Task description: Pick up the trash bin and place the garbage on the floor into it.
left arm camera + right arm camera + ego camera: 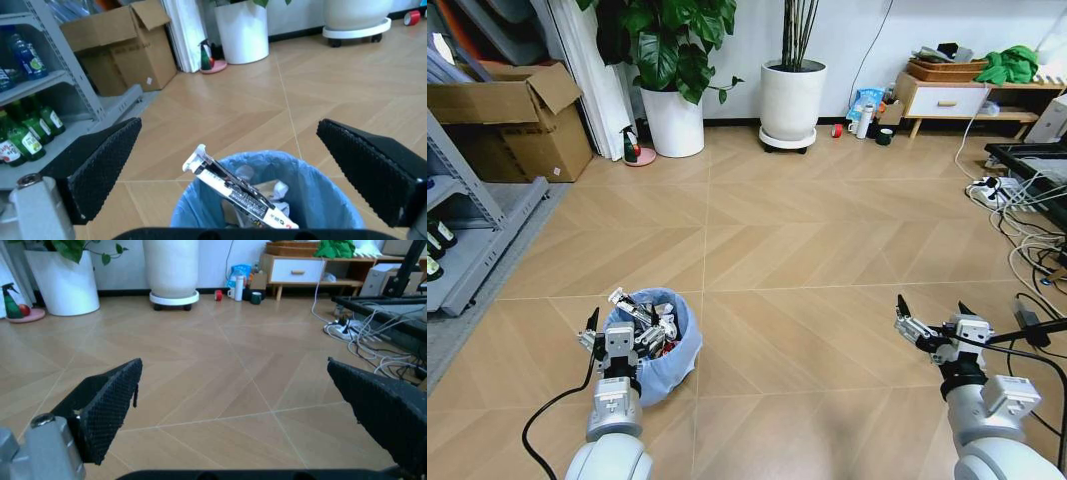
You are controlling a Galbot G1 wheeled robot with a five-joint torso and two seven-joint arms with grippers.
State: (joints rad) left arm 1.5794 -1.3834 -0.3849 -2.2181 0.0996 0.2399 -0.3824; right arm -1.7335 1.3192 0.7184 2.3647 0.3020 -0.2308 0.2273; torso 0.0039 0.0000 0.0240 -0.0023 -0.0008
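Note:
The trash bin (672,350), lined with a light-blue bag (320,195), stands on the tan chevron floor (807,230) at the lower left. Garbage (645,318) fills it, with a flattened white printed carton (233,190) sticking up over the rim. My left gripper (619,322) hovers at the bin's near rim, open, its two black fingers spread wide (230,127) and touching nothing. My right gripper (931,305) is at the lower right over bare floor, also open (235,362) and empty. No loose garbage shows on the floor.
Two white plant pots (792,100) stand at the back wall, with a green spray bottle (631,146) and a red tape roll (837,130) near them. Cardboard boxes (522,120) and a grey bottle shelf (40,100) line the left. Cables (1017,215) and a power strip lie right.

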